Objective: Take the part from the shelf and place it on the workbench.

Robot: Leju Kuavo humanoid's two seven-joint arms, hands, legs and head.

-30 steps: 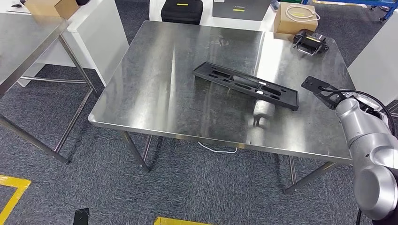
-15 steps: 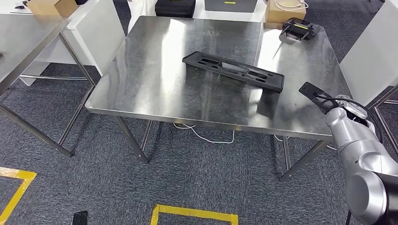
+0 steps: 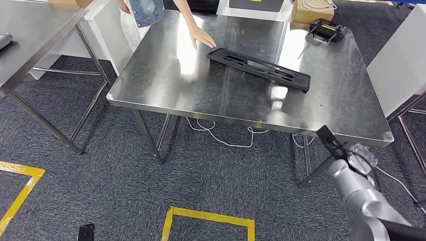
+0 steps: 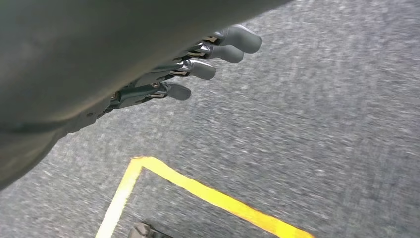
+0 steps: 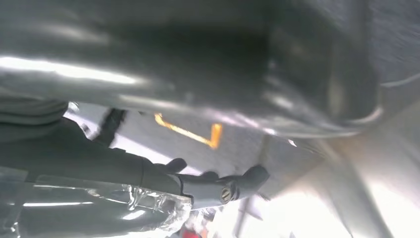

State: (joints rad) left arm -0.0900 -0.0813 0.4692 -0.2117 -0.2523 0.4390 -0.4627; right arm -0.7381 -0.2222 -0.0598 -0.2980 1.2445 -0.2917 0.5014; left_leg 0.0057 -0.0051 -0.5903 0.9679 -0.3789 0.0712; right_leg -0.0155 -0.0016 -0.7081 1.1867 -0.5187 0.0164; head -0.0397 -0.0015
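The long black part lies flat on the steel workbench, set diagonally across the middle of the top and well in from every edge. A person's hand rests on the benchtop just beside the part's far left end, not touching it as far as can be seen. A black case with a yellow label sits at the bench's far right corner, and a white cable trails on the carpet under the table. The right hand hangs below and outside the bench's near right corner, apart from the part; whether its fingers are closed or apart cannot be determined, the wrist view being blurred. The left hand hangs over grey carpet above a yellow floor line, fingers extended, side by side, holding nothing.
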